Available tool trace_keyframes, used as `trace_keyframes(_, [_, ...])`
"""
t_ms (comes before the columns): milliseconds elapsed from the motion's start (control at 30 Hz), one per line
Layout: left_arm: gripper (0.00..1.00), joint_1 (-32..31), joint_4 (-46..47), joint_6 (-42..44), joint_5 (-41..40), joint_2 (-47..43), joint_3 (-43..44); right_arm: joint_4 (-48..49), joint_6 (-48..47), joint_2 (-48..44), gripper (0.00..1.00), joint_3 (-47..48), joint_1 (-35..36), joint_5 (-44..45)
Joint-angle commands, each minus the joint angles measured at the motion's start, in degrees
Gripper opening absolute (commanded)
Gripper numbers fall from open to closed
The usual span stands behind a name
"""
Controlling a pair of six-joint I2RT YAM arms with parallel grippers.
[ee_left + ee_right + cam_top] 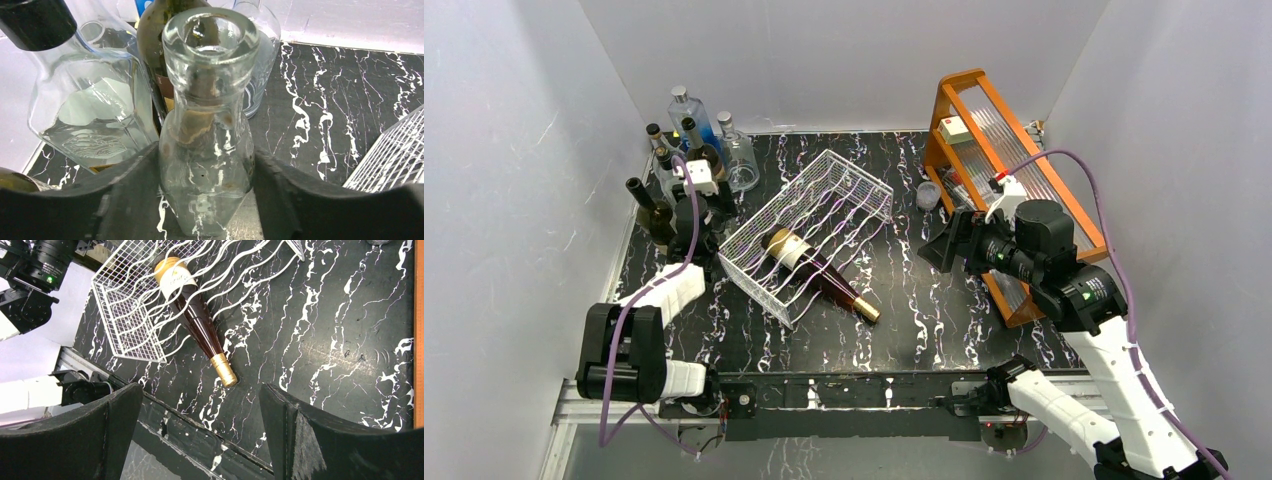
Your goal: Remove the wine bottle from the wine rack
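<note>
The wine bottle lies in the wine rack, neck toward 4 o'clock. The right gripper is apart; the left gripper is opening around a clear bottle.

Clear and dark glass bottles crowd the far-left corner of the marbled table. An orange wooden frame with ribbed panels stands far right, a small cup beside it.
</note>
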Motion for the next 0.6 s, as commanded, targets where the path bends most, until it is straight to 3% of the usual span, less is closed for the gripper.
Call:
trace_keyframes(0, [0.69,0.42,3.48,-0.44,-1.59,-0.71,2.01,2.94,0.40,-0.10,0.98,-0.06,0.22,-1.10])
trace_keyframes(200, [0.90,0.33,2.43,0.46,-0.25,-0.88,2.29,3.84,0.30,0.12,0.98,-0.63,0.19,-1.43])
trace_keyframes(400, [0.98,-0.98,-0.53,1.49,0.98,-3.30,3.17,3.33,-0.68,0.01,0.98,-0.63,0.15,-1.12])
trace_keyframes(567, [0.98,-2.11,-10.47,0.84,-3.68,-6.40,7.47,2.00,-3.92,1.32,0.98,1.04,0.20,-0.19])
